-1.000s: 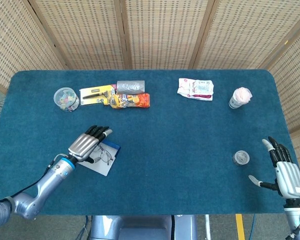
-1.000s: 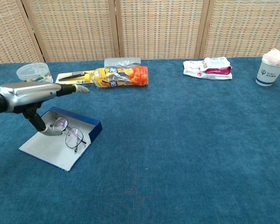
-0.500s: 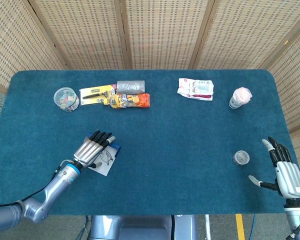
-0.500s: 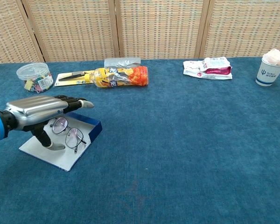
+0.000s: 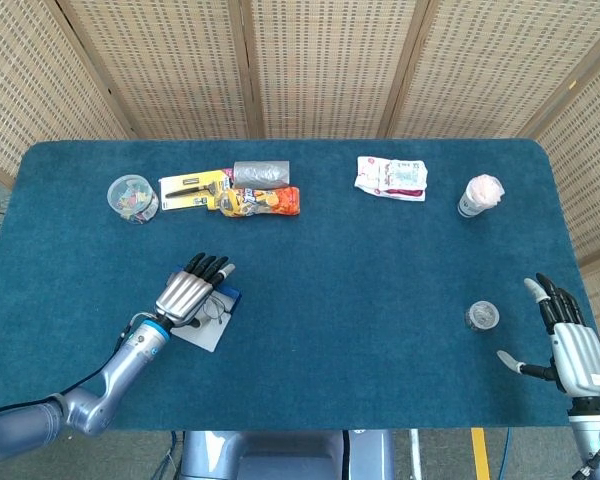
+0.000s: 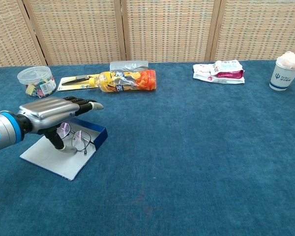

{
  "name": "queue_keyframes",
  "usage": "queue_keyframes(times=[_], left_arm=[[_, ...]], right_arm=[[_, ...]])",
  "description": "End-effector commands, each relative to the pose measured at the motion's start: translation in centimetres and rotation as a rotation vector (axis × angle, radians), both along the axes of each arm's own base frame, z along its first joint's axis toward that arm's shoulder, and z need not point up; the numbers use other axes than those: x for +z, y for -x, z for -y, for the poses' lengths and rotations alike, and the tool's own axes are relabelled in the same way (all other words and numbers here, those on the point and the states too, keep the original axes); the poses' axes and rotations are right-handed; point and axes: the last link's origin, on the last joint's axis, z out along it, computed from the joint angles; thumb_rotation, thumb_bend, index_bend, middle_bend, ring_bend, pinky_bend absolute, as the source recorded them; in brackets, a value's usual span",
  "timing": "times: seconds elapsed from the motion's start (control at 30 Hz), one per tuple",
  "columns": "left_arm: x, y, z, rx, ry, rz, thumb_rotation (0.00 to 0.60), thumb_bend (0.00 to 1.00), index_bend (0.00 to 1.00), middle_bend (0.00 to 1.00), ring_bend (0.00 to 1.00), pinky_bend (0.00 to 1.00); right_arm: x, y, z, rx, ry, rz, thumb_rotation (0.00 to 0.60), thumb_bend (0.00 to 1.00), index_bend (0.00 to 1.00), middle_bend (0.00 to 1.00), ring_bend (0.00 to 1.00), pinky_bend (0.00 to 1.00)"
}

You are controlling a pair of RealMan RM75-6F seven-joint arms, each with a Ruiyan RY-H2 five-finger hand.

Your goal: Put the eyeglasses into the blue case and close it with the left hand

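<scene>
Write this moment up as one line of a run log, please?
left hand: flat over open blue case, holding nothing | eyeglasses: in case | lid: not closed | right hand: open, idle

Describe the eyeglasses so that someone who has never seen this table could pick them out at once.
Start at the blue-carpeted table and go to its near left part, where the left robot hand hovers. Under it lies the open blue case with a pale lining, and the eyeglasses lie in it. They are the only thin wire frame with round clear lenses; the items along the far edge are packets and containers.
</scene>
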Motion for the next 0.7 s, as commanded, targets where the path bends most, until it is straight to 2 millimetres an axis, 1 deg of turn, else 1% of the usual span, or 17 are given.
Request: queue_keyframes(times=[0.03, 0.37, 0.5, 0.57, 0.67, 0.7], left_arm=[[-0.1, -0.2, -0.5, 0.005, -0.011, 0.004, 0.600, 0.00, 0.00, 0.00, 0.00, 0.00], [0.6, 0.0, -1.3, 0.011, -0.040, 0.003, 0.600, 0.00, 0.00, 0.00, 0.00, 0.00], [2.5, 0.2, 0.2, -0.011, -0.030, 0.056, 0.600, 0.00, 0.00, 0.00, 0.00, 0.00], [3.8, 0.6, 1.2, -0.019, -0.032, 0.090, 0.600, 0.00, 0.00, 0.00, 0.00, 0.00], [5.1, 1.4, 2.3, -0.026, -0.047, 0.133, 0.600, 0.00, 0.00, 0.00, 0.00, 0.00], [5.5, 2.0, 2.9, -0.025, -0.057, 0.149, 0.600, 0.00, 0.02, 0.00, 0.00, 0.00]], right_arm=[[0.0, 0.0, 0.0, 0.000, 0.000, 0.001, 0.600, 0.00, 0.00, 0.00, 0.00, 0.00], [0.0, 0.0, 0.0, 0.000, -0.001, 0.001, 0.600, 0.00, 0.00, 0.00, 0.00, 0.00], [0.0, 0.0, 0.0, 0.000, 0.001, 0.003, 0.600, 0.00, 0.00, 0.00, 0.00, 0.00], [0.0, 0.0, 0.0, 0.002, 0.001, 0.003, 0.600, 0.00, 0.00, 0.00, 0.00, 0.00], [0.0, 0.0, 0.0, 0.003, 0.000, 0.001, 0.600, 0.00, 0.00, 0.00, 0.00, 0.00], [0.0, 0.0, 0.0, 0.003, 0.001, 0.001, 0.600, 0.00, 0.00, 0.00, 0.00, 0.00]])
